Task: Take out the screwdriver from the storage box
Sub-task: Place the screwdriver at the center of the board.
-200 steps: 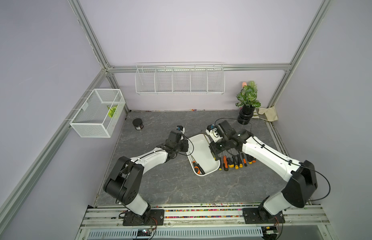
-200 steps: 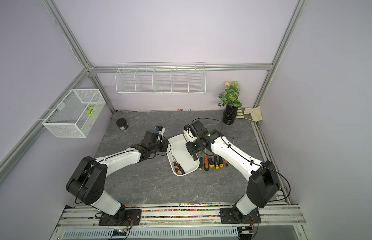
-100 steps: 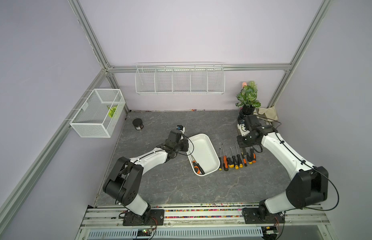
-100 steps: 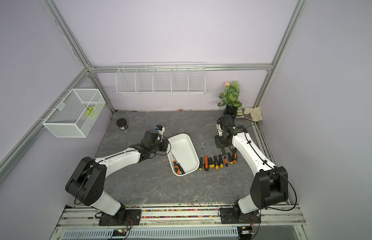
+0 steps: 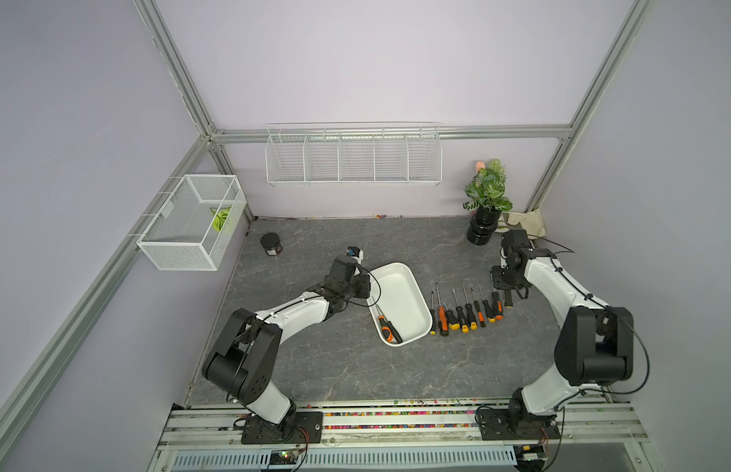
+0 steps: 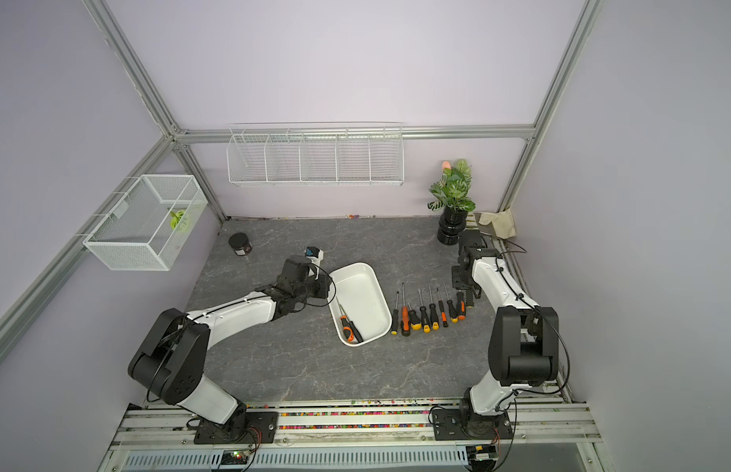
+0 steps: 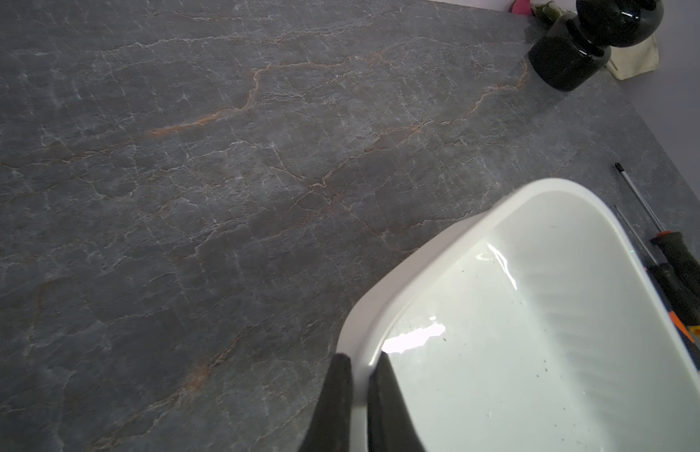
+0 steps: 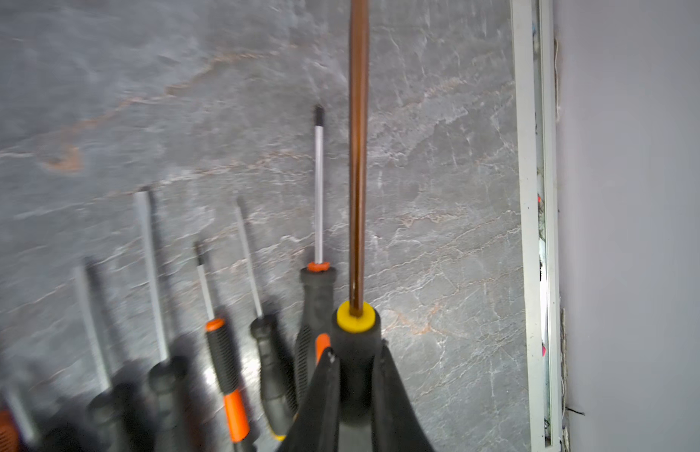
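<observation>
Left end effector (image 7: 360,375) clenched the storage box (image 5: 400,286) rim at 9 o'clock; right end effector (image 8: 354,360) grasped a yellow-collared screwdriver (image 8: 358,156) beside the screwdriver row (image 5: 464,310), at the box's 3 o'clock; potted plant (image 5: 486,200) at 1 o'clock

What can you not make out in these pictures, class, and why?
- The held screwdriver: tip cut off by the right wrist picture's edge, handle covered by the right gripper.
- The laid-out screwdrivers: blurred in the right wrist view.
- The storage box: partly cut off in the left wrist view, contents unseen there.
- The tools in the box: too small in both top views to make out the tip shapes.
</observation>
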### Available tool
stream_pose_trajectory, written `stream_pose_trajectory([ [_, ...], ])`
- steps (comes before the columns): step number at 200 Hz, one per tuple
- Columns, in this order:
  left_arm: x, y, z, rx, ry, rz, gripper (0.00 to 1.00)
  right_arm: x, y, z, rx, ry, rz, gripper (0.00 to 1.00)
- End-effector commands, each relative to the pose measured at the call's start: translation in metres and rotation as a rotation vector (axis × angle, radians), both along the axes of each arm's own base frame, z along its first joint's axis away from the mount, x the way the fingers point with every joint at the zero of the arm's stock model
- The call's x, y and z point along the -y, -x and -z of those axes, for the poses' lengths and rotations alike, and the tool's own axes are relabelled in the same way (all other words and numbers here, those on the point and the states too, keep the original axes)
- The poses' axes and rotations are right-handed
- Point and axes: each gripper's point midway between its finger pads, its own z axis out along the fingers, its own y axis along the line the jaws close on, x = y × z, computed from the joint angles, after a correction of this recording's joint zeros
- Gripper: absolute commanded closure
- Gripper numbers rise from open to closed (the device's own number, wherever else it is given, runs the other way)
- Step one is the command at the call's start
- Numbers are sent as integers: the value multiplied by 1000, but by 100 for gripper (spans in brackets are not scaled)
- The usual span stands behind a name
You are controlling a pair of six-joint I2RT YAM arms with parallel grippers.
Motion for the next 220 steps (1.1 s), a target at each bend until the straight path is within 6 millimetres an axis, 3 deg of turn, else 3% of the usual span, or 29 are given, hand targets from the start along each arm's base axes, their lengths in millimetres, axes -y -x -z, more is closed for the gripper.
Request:
stream_pose_trajectory([
  [1, 2, 0, -11, 37, 16, 20, 100, 11, -8, 10, -12, 17, 22, 100],
  [60, 3, 0, -9, 32, 20, 22, 100, 14, -6, 44, -91, -18, 35, 100],
  [116, 5, -2, -11, 29, 28, 22, 100, 24, -4, 55, -117, -53, 75, 100],
  [220, 4, -3, -14, 35, 12, 24, 100, 20, -5, 70, -158, -111, 72, 100],
])
